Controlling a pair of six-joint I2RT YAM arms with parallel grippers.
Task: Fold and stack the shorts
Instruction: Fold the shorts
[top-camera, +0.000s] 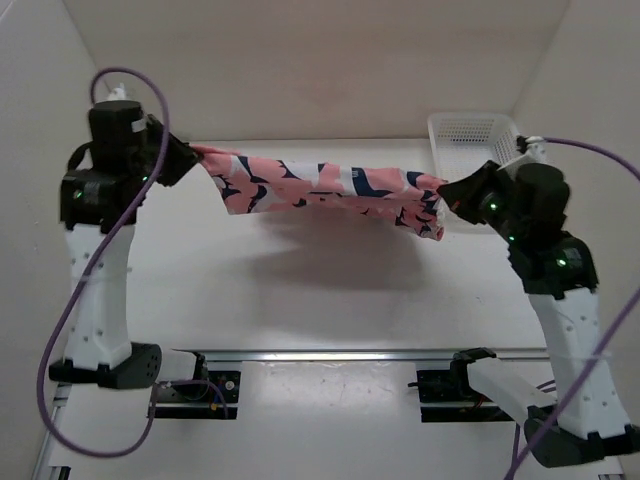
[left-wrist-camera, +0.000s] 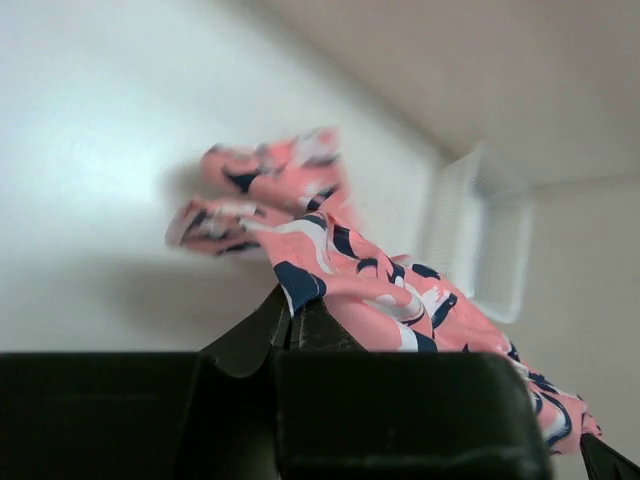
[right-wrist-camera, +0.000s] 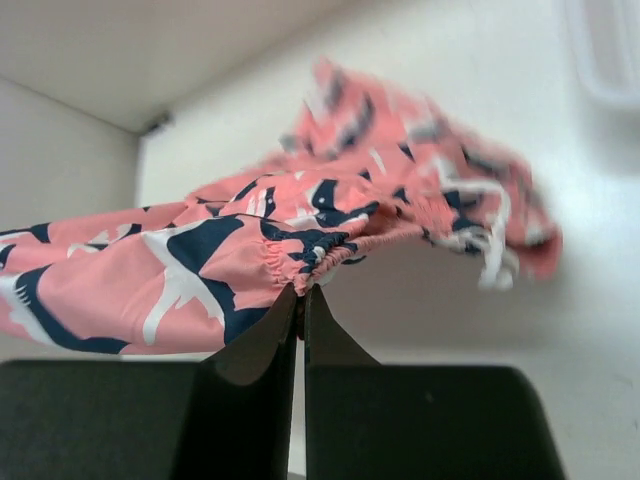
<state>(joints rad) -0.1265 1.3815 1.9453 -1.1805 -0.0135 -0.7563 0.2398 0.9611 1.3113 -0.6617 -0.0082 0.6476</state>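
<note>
The left gripper (top-camera: 195, 160) is clamped on one end of the shorts (top-camera: 320, 185), and the right gripper (top-camera: 450, 192) on the other, just beside the basket (top-camera: 470, 128). The shorts are held stretched left of the basket, edges clear above the surface (top-camera: 330, 300).

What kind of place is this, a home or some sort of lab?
Likely a robot test cell: white panels box in the table, and bolted arms hold shorts near a basket.
</note>
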